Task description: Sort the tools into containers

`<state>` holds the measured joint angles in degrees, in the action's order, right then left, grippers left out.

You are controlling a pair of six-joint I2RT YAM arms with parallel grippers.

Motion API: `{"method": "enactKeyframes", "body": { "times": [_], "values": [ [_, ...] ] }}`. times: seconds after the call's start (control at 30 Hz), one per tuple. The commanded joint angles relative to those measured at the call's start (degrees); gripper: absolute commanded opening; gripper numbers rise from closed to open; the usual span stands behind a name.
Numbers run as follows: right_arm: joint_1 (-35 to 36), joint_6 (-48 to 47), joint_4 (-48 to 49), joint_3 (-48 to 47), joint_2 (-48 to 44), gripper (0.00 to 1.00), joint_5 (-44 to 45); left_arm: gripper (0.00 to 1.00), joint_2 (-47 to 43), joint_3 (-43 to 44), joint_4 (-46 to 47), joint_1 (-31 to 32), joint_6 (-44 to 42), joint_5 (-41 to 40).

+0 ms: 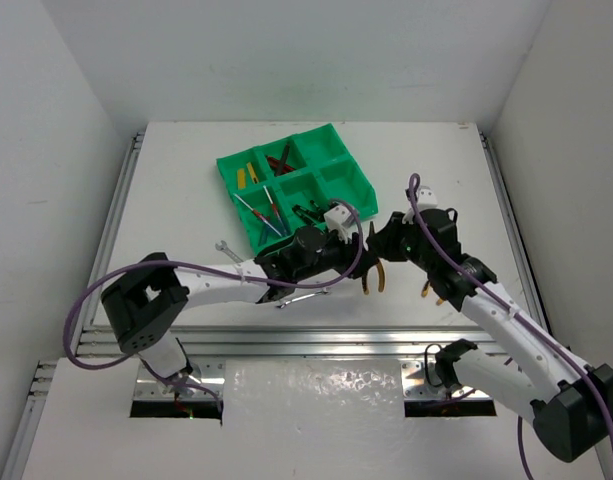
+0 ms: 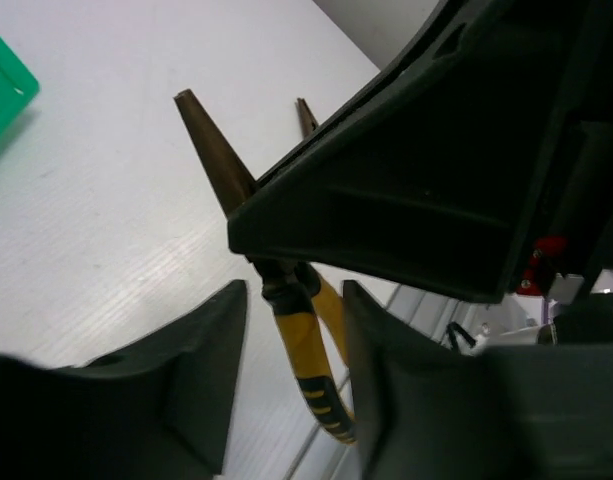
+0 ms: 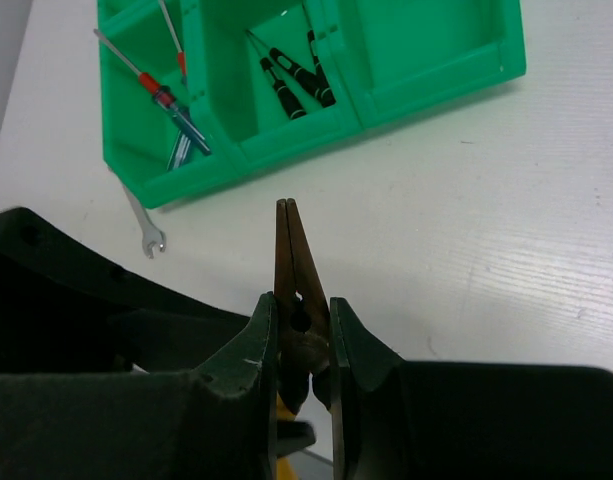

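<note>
Since the right tool is clamped tight on the pivot of the yellow-handled pliers, nose aimed ahead at the green tray, the left tool sits parted around one handle, not squeezing. Likely a handover for better reach.

The tray is glossy green plastic, the pliers dull brownish metal
</note>
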<state>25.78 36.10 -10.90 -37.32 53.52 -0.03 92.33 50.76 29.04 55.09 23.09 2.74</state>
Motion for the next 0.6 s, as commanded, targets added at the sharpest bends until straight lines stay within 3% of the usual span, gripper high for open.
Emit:
{"method": "enactKeyframes", "body": {
  "times": [0.0, 0.07, 0.2, 0.23, 0.27, 0.4, 0.43, 0.47, 0.53, 0.57],
  "values": [
    [0.5, 1.3, 3.5, -3.5, -1.9, 0.0, -2.3, 0.35, 1.3, 2.6, 4.2, 0.2, -0.9, 3.5],
    [0.5, 1.4, 3.5, -3.5, -2.4, 0.0, -2.4, 0.29, 2.2, 3.0, 4.5, 0.2, -0.4, 4.5],
    [0.5, 1.8, 3.6, -3.7, -3.3, 0.0, -3.0, 0.29, 2.8, 3.4, 3.8, 0.2, -0.4, 3.9],
    [0.5, 1.8, 3.6, -3.8, -3.4, 0.0, -3.3, 0.21, 2.8, 3.4, 3.9, 0.2, -0.8, 3.9],
    [0.5, 1.9, 3.5, -3.9, -3.6, 0.0, -3.9, 0.0, 2.8, 3.5, 3.8, 0.2, -0.8, 3.8],
    [0.4, 2.0, 3.3, -4.2, -3.9, 0.06, -5.1, 0.0, 2.4, 4.2, 2.9, 0.1, -0.9, 2.3],
    [0.4, 2.0, 3.0, -4.3, -3.8, 0.12, -5.2, 0.0, 1.9, 4.3, 2.6, 0.2, -1.0, 1.4],
    [0.4, 1.8, 2.8, -4.3, -3.6, 0.26, -5.2, 0.0, 1.7, 4.1, 2.6, 0.1, -1.0, 0.8],
    [0.4, 1.6, 2.6, -4.5, -2.7, 0.33, -5.2, 0.0, 0.9, 3.8, 2.8, -0.1, -0.9, -0.8],
    [0.4, 1.3, 2.0, -4.9, -2.4, 0.56, -4.8, 0.0, 0.7, 3.8, 2.8, -0.3, -0.9, -1.2]
  ]
}}
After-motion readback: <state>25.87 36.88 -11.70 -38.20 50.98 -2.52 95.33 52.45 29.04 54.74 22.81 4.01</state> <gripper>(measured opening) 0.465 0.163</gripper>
